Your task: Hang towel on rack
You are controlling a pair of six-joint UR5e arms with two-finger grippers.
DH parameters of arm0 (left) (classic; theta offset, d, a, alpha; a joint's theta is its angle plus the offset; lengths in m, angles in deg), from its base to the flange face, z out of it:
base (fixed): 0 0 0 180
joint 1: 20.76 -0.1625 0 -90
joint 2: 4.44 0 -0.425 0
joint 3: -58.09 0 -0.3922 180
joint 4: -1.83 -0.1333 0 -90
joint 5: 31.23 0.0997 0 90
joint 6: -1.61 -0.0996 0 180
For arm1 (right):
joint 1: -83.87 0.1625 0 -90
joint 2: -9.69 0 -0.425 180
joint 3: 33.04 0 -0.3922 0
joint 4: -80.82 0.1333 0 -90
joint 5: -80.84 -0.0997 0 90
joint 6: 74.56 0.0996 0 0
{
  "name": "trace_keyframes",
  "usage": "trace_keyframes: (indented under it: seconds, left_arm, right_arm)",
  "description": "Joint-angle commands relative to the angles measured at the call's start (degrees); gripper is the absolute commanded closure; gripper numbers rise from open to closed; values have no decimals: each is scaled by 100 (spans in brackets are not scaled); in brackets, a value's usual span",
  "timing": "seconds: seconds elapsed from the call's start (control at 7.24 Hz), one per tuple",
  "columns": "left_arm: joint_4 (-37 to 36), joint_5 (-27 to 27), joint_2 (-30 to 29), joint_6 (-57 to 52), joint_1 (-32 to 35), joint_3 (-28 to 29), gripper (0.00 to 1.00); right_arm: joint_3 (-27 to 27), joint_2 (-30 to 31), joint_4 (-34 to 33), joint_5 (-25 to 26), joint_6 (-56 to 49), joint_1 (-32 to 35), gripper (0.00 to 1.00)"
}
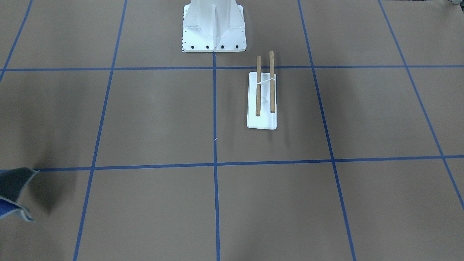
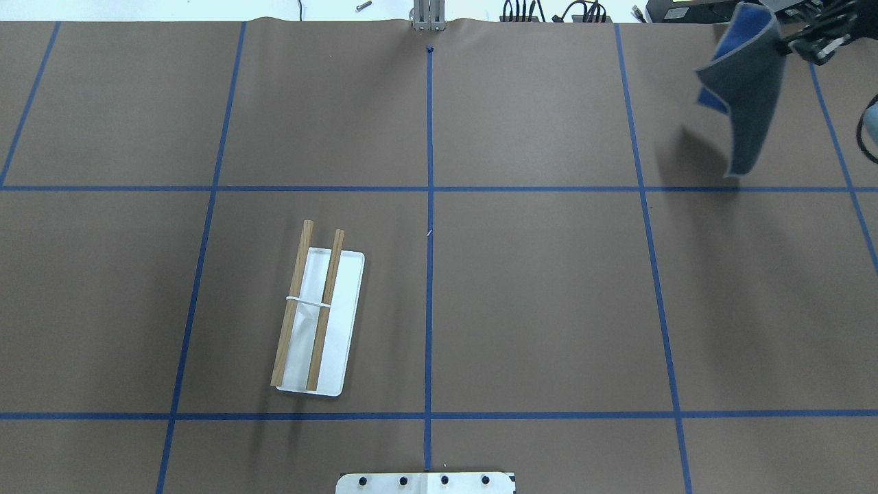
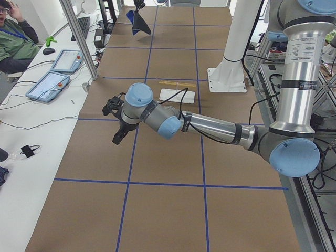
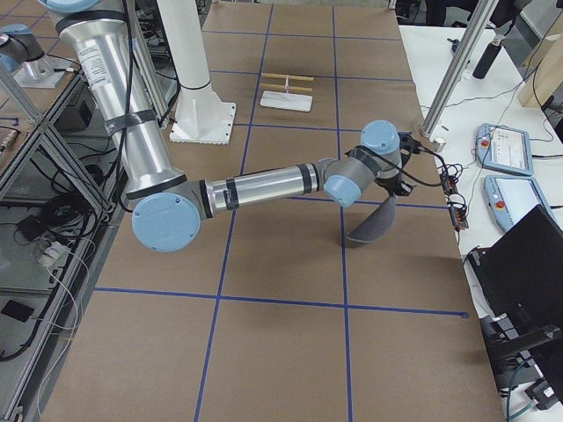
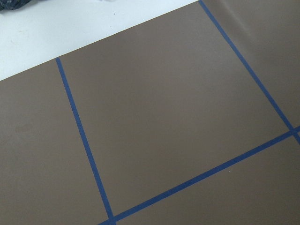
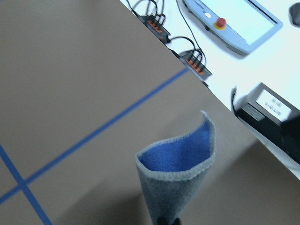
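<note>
The towel (image 2: 748,96), dark grey with a light stitched edge and a blue inner face, hangs in the air from my right gripper (image 2: 804,42) over the table's far right corner. The gripper is shut on its upper edge. The towel also shows at the left edge of the front-facing view (image 1: 14,188), in the right wrist view (image 6: 178,183) and in the exterior right view (image 4: 374,221). The rack (image 2: 346,302), a white base with two wooden rods (image 2: 291,302), stands left of centre, far from the towel. My left gripper (image 3: 118,125) shows only in the exterior left view; it is open.
The white robot pedestal (image 1: 214,29) stands at the table's near-robot edge, close behind the rack (image 1: 261,121). Teach pendants (image 4: 506,145) and cables lie on the white bench past the table's far edge. An operator (image 3: 13,37) sits there. Blue tape lines grid the brown table.
</note>
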Motion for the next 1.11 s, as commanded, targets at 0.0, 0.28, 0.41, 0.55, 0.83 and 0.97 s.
trace_keyframes:
  seconds: [0.0, 0.28, 0.41, 0.55, 0.83, 0.97]
  left_arm:
    - [39, -113, -399, 1582, -223, -84, 1]
    - [13, -246, -916, 3562, -784, -173, 1]
    - [-5, -272, -1223, 4430, -1162, -156, 1]
    - [-5, -264, -1644, 5570, -1461, -164, 1]
    - [-5, -220, -2287, 7426, -2103, -129, 1]
    - [-13, -228, -2603, 8193, -2367, -86, 1]
  right_arm:
    - [623, -386, -1, 178, 528, -772, 100]
    - [1335, -562, -45, 1219, 1292, -1728, 100]
    - [1512, -632, -54, 2044, 1416, -2220, 100]
    - [1592, -825, -289, 2583, 1417, -2573, 100]
    - [2065, -1159, -1175, 3811, 1426, -3346, 100]
    - [2259, -1169, -1388, 4645, 1426, -3820, 100]
